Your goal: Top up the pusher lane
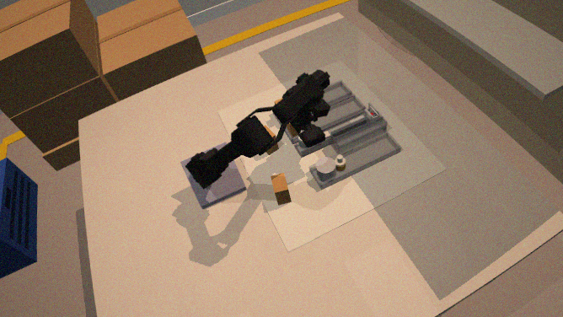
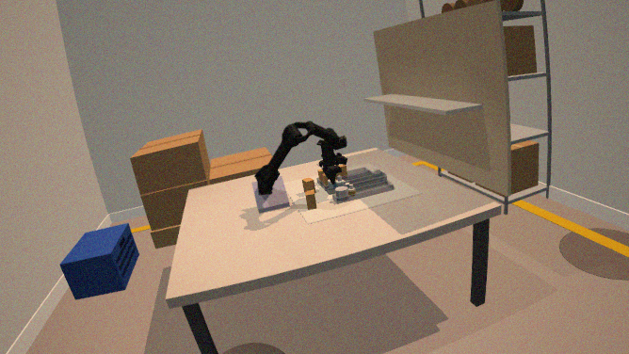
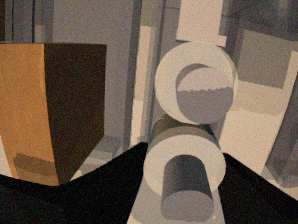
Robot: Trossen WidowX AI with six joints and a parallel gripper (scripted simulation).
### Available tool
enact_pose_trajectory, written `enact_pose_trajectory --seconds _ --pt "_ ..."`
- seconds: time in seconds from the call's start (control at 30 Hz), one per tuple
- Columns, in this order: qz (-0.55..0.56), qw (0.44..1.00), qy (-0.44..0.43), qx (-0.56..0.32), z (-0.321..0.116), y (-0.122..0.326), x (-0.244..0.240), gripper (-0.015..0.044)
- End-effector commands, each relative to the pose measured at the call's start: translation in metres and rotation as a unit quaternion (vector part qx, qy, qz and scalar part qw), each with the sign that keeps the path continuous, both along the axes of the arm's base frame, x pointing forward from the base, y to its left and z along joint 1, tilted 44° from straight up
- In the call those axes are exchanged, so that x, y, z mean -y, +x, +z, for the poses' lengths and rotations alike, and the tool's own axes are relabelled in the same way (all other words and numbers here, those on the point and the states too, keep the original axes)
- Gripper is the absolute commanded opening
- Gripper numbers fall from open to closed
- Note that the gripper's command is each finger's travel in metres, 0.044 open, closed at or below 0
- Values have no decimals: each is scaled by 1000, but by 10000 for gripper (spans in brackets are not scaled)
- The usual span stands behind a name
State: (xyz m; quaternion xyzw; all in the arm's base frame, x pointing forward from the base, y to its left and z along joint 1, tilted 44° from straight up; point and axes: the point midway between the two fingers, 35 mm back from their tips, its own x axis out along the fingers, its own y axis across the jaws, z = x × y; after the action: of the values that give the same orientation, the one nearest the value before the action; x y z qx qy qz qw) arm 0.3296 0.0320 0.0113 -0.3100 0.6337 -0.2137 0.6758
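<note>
My gripper (image 1: 311, 133) (image 2: 332, 181) (image 3: 182, 155) is shut on a jar with a pale ring-shaped shoulder, a grey cap (image 3: 187, 204) and a brownish body. It is low over the front part of the grey lane rack (image 1: 396, 148) (image 2: 390, 186). In the wrist view a second jar (image 3: 166, 82) with the same pale shoulder and a round cap stands straight beyond the held one, in front of the pale pusher part (image 3: 200, 19). The two jars overlap in this view; I cannot tell whether they touch. The held jar's base, the lane floor under it and the front stop are hidden.
A wide pale-topped jar (image 1: 325, 167) (image 2: 341, 192) and a small white-capped jar (image 1: 340, 163) (image 2: 351, 190) stand at the front of the near outer lane. A wooden block (image 3: 75, 107) is close left of the fingers; another (image 1: 280, 187) (image 2: 311, 201) stands in front of the rack.
</note>
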Motion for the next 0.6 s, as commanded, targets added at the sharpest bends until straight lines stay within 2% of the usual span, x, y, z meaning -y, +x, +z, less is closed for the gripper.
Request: enact_pose_trajectory --seconds 0.0,0.57 --pt "2 1000 -1 7 0 4 1 0" --pt "2 1000 -2 7 -4 3 5 0"
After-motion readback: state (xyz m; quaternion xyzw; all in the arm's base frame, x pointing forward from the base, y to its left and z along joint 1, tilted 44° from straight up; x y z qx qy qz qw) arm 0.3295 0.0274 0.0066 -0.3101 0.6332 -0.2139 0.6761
